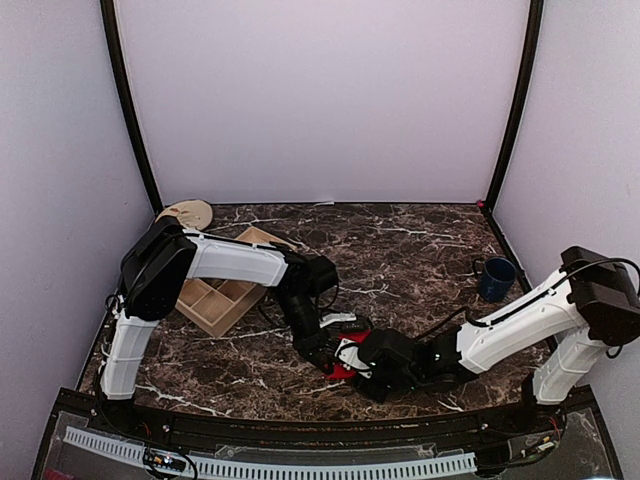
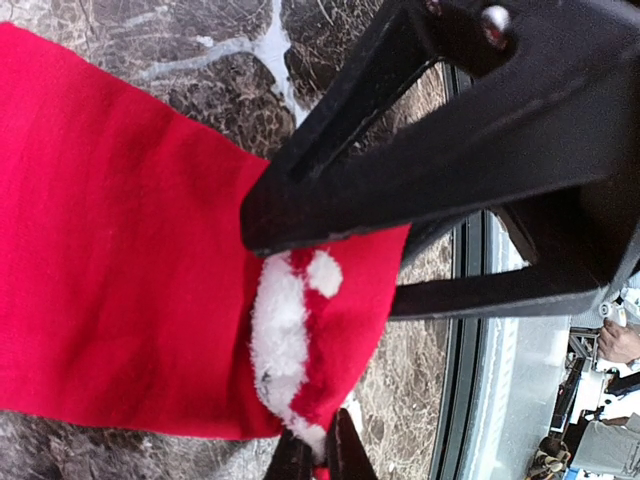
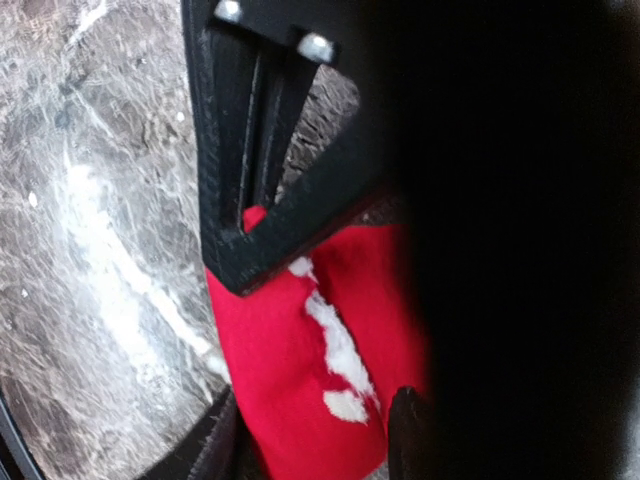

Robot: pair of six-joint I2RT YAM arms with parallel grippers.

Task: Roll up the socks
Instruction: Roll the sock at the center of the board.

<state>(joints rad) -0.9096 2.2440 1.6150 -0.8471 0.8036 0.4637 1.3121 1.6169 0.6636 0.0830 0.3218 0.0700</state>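
At 6 o'clock on the marbled counter (image 1: 420,250), your soft red sock (image 2: 130,250) w/ fuzzy white patch (image 2: 280,330) is mostly hidden overhead by both arms, L pincer (image 2: 321,458) clenched on its edge, R pincer (image 3: 310,440) spread astride it.

Soft matt knit red sock (image 2: 120,250); fuzzy white patch (image 2: 280,330); glossy marble-look table (image 1: 420,250); bare wood tray (image 1: 212,322).
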